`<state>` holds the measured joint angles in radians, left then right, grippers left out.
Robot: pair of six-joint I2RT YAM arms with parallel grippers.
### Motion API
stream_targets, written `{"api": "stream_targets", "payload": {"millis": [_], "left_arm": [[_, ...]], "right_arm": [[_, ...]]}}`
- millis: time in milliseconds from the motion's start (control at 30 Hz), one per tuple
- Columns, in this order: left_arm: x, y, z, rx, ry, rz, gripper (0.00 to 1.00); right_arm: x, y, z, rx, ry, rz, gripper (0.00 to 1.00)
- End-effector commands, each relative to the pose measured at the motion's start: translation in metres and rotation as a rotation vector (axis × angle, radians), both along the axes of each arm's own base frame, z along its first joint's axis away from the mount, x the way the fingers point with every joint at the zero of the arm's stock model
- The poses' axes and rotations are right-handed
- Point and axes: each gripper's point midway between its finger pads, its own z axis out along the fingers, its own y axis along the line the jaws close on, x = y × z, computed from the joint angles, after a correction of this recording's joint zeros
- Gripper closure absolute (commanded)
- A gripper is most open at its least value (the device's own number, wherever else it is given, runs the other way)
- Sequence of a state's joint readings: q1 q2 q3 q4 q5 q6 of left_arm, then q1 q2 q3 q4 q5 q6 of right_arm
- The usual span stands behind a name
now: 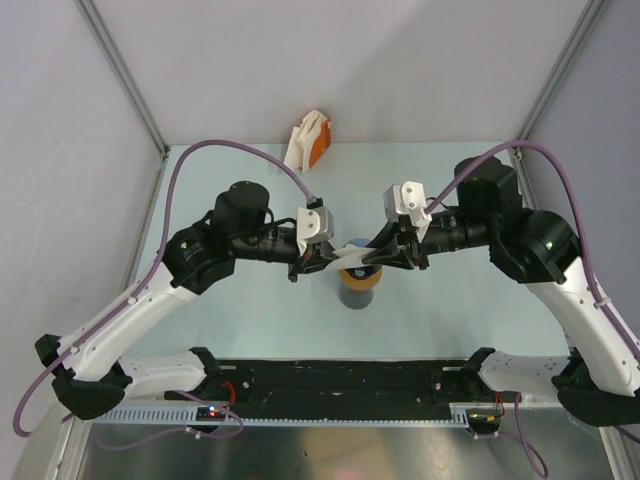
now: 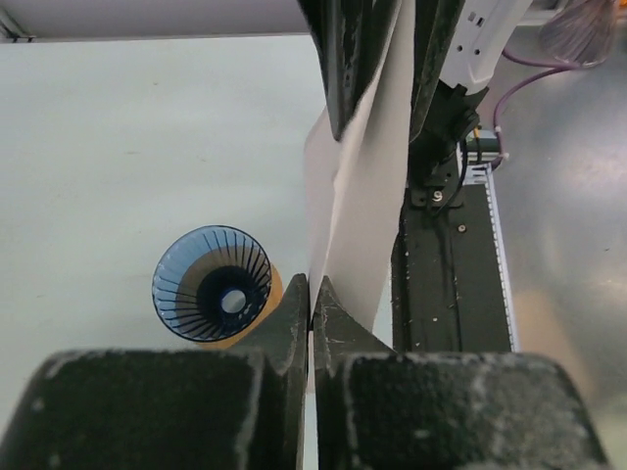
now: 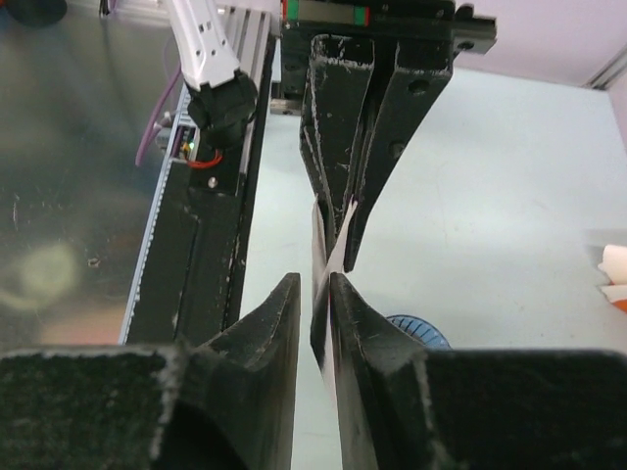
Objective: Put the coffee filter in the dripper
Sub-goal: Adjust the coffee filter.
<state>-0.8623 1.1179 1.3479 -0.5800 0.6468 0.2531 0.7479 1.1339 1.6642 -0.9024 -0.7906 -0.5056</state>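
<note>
Standing over the rig, I see the left gripper (image 2: 312,309) reaching in from the left of the dripper (image 2: 214,284), its two fingers clenched tight on the lower edge of the white coffee filter (image 2: 367,196), pad against pad with only the paper between. The filter hangs in the air, folded, its two layers partly spread, between the two arms, above the dripper and a touch to one side of it, and it does not touch the dripper. In the left wrist view the blue ribbed cone stands just beside the left fingertips, mouth up and empty, its dark centre hole in plain sight. It sits in a flat orange ring (image 2: 274,290), and from above a dark grey cup (image 1: 355,298) shows beneath that. To the right of the dripper comes the right gripper (image 3: 315,294), meeting the left one nearly tip to tip. Its jaws stand a little parted, with the thin edge of the filter running up through the gap; whether its pads press the paper I cannot tell. Well beyond the dripper, against the far wall, lies a white and orange holder (image 1: 310,142) on the pale table (image 1: 230,180).
</note>
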Motion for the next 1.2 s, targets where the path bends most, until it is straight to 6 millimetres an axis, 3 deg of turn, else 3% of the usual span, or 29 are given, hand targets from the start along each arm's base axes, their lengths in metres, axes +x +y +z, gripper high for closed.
{"api": "stream_targets", "payload": {"millis": [0,67,100,167,333,400,833,1167], "left_arm": [[0.009,0.005,0.016,0.015,-0.127,0.024,1.00],[0.012,0.005,0.017,0.024,-0.142,0.032,1.00],[0.013,0.005,0.017,0.027,-0.148,0.036,1.00],[0.015,0.005,0.021,0.026,-0.153,0.047,0.99],[0.016,0.007,0.025,0.006,-0.036,0.108,0.59],[0.019,0.008,0.026,-0.008,0.041,0.139,0.52],[0.047,0.008,0.050,-0.198,0.501,0.266,0.35],[0.058,0.010,0.035,-0.240,0.721,0.305,0.30]], "right_arm": [[-0.005,-0.006,-0.011,-0.088,-0.022,0.029,0.78],[-0.005,-0.007,-0.017,-0.123,-0.036,0.041,0.82],[-0.005,-0.007,-0.019,-0.134,-0.045,0.044,0.90],[-0.002,-0.005,-0.018,-0.140,-0.069,0.039,0.98],[0.014,-0.003,-0.006,-0.081,-0.130,-0.055,1.00],[0.018,-0.002,0.003,-0.032,-0.167,-0.083,1.00],[0.026,-0.003,0.012,0.048,-0.253,-0.170,1.00],[0.047,0.000,0.024,0.089,-0.389,-0.289,1.00]]}}
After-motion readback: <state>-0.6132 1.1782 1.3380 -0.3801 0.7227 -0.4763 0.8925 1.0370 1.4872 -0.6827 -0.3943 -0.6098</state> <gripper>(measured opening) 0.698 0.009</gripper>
